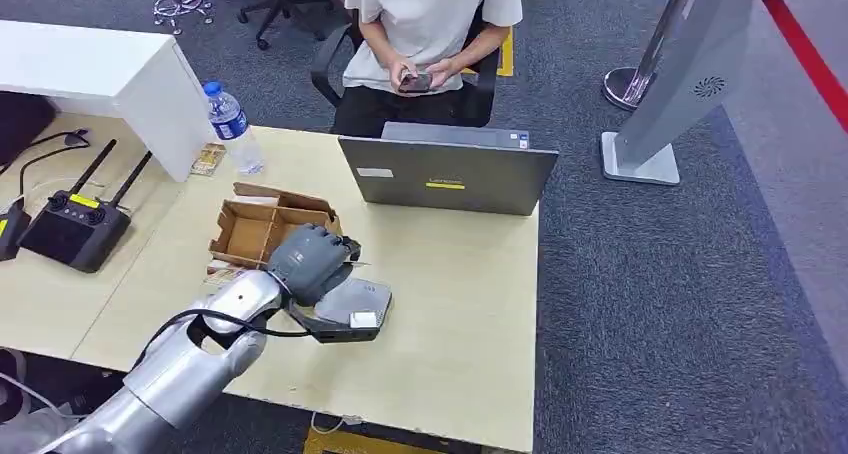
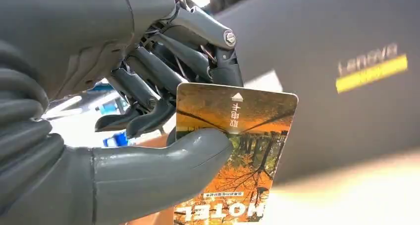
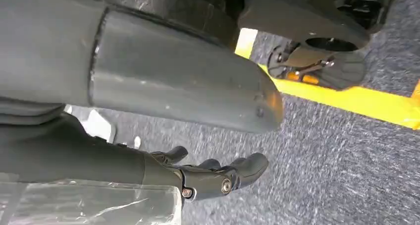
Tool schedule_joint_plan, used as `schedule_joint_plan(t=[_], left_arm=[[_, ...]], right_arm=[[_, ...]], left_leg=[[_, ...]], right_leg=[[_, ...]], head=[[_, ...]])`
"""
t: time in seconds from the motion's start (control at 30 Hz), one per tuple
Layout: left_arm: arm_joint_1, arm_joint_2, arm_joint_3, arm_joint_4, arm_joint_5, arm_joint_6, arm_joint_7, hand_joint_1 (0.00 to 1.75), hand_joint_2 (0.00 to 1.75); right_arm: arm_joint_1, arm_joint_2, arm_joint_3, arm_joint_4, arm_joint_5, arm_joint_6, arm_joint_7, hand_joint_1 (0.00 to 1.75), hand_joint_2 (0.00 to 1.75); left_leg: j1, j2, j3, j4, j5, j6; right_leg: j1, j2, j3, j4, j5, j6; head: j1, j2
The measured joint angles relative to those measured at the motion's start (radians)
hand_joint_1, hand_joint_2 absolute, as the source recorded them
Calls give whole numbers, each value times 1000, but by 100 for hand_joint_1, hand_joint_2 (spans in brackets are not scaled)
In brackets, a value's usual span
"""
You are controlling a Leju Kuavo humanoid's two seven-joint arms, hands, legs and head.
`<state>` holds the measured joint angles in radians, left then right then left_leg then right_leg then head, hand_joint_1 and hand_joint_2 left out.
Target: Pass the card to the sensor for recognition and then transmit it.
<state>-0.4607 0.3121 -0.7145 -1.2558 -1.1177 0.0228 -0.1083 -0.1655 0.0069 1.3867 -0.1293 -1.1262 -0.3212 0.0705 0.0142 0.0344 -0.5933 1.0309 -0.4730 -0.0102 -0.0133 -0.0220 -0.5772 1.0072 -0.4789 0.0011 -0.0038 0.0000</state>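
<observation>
My left hand [image 1: 310,259] hovers over the table, directly above the near-left part of the light grey card sensor [image 1: 360,306]. In the left wrist view that hand [image 2: 148,111] pinches an orange hotel card [image 2: 237,150] between its thumb and fingers, and the card's face with an autumn-tree picture shows. The card stands in front of the laptop's grey lid [image 2: 346,61]. My right hand [image 3: 218,173] hangs at my side above grey carpet, fingers loosely extended and holding nothing.
A closed-back laptop [image 1: 445,177] stands behind the sensor, with a seated person [image 1: 430,24] beyond it. An open cardboard box [image 1: 250,229], a water bottle [image 1: 232,126] and a black remote controller [image 1: 75,224] lie to the left. Bare tabletop [image 1: 470,324] stretches to the right.
</observation>
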Motion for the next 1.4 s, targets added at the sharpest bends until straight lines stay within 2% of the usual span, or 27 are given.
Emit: schedule_joint_plan(t=[0.23, 0.43, 0.57, 0.77, 1.0, 1.4], left_arm=[[-11, 85, -35, -32, 77, -80, -16, 175, 175], [-22, 122, -68, -32, 157, -145, -51, 175, 175], [-26, 140, -83, -32, 187, -157, -62, 175, 175], [-29, 139, -96, -27, 193, -121, -66, 175, 175], [-29, 101, -114, 0, 161, -47, -66, 175, 175], [-29, 94, -115, 6, 156, -41, -62, 175, 175]], right_arm=[[9, 0, -17, 6, -47, 14, -24, 0, 0], [10, 0, -19, 8, -41, 14, -24, 0, 0], [9, 0, -19, 8, -40, 17, -17, 0, 0], [7, 0, -18, 8, -34, 17, -9, 0, 0], [-3, 0, -6, 8, -25, 18, 0, 0, 0], [-5, 0, -5, 8, -25, 18, 2, 0, 0]], left_leg=[[0, 0, 0, 0, 0, 0], [0, 0, 0, 0, 0, 0], [0, 0, 0, 0, 0, 0], [0, 0, 0, 0, 0, 0], [0, 0, 0, 0, 0, 0], [0, 0, 0, 0, 0, 0]], right_leg=[[0, 0, 0, 0, 0, 0], [0, 0, 0, 0, 0, 0], [0, 0, 0, 0, 0, 0], [0, 0, 0, 0, 0, 0], [0, 0, 0, 0, 0, 0], [0, 0, 0, 0, 0, 0]], head=[[0, 0], [0, 0], [0, 0], [0, 0], [0, 0], [0, 0]])
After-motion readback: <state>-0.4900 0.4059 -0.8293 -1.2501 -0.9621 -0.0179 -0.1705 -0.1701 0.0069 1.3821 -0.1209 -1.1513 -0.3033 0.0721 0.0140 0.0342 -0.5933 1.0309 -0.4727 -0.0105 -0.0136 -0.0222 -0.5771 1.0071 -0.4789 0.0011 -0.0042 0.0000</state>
